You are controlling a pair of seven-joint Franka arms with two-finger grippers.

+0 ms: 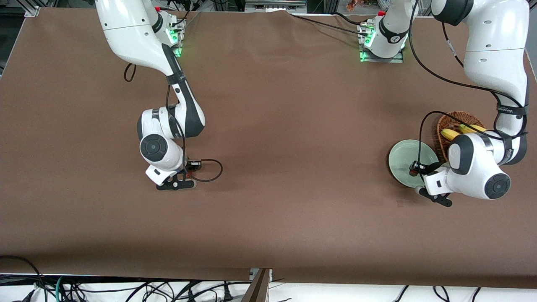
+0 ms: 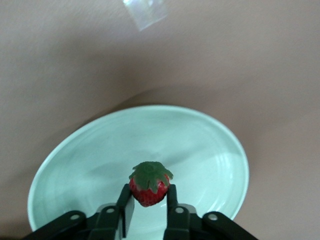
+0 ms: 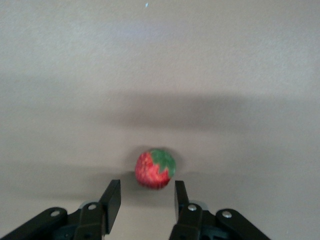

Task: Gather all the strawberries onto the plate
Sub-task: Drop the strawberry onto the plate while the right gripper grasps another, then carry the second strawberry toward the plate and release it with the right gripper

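Note:
Over the pale mint-green plate (image 2: pixel 200 145), my left gripper (image 2: pixel 149 190) is shut on a small red strawberry (image 2: pixel 148 186) with a green leafy top, pinched between both fingertips. In the front view this gripper (image 1: pixel 415 170) hangs over the plate (image 1: pixel 403 156), at the left arm's end of the table. A second strawberry (image 3: pixel 155 169) lies on the brown table just ahead of my right gripper (image 3: pixel 146 185), which is open and low over the table with nothing between its fingers. The front view shows that gripper (image 1: pixel 189 168) toward the right arm's end.
A brown wicker basket (image 1: pixel 445 126) holding yellow bananas (image 1: pixel 449 134) stands beside the plate, farther from the front camera. A black cable loop (image 1: pixel 212 170) runs from the right wrist back up the arm.

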